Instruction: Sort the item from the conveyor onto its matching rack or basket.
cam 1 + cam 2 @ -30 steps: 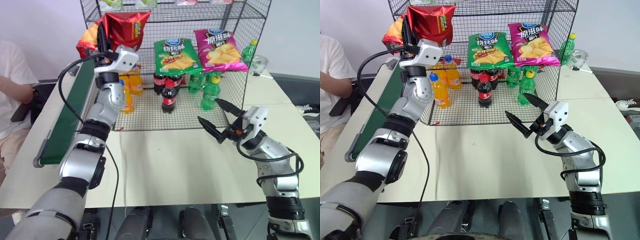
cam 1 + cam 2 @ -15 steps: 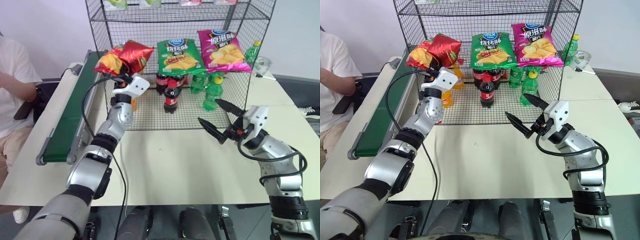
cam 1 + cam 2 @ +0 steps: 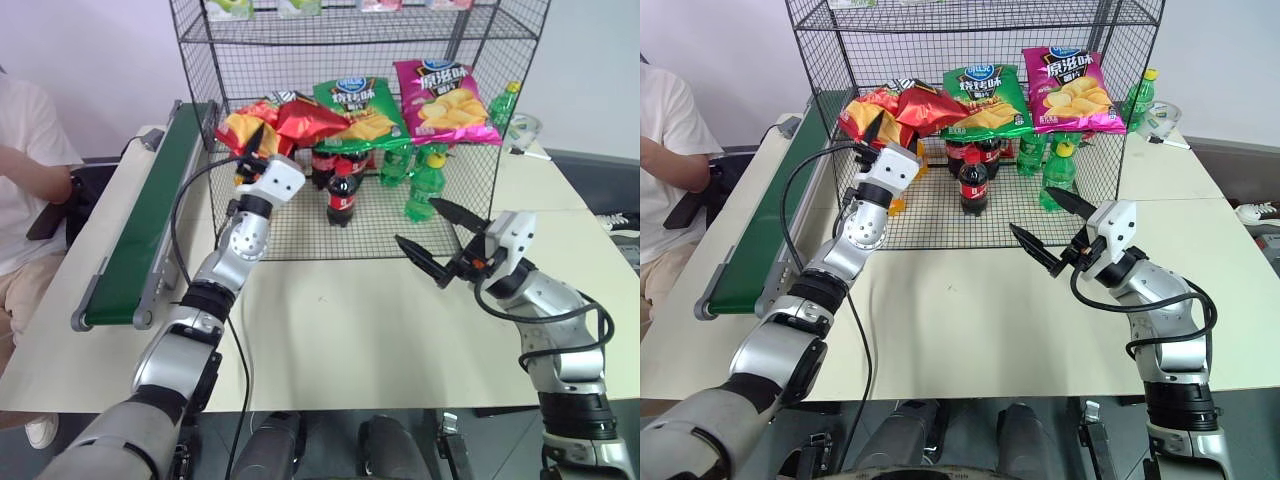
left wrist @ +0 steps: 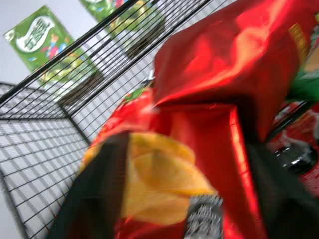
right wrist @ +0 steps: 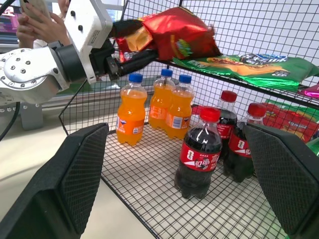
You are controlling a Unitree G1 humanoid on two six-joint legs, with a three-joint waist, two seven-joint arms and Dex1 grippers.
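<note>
The item, a red chip bag (image 3: 290,113), lies crumpled on the middle shelf of the wire rack (image 3: 470,45), its right end overlapping the green chip bag (image 3: 362,103). My left gripper (image 3: 252,148) reaches up at the bag's left end. It is open, its fingers (image 4: 92,199) spread wide on either side of the bag's lower edge. The conveyor (image 3: 140,230) runs along the table's left side with nothing on it. My right gripper (image 3: 415,220) hovers open over the table in front of the rack, holding nothing.
A magenta-pink chip bag (image 3: 445,95) lies right of the green one. On the rack's bottom shelf stand orange bottles (image 5: 132,114), cola bottles (image 3: 340,195) and green bottles (image 3: 420,185). A person in white (image 3: 30,170) sits left of the conveyor.
My left arm has brought the red bag down from above the rack's corner onto the middle shelf, and its fingers have spread apart. The right arm has stayed still.
</note>
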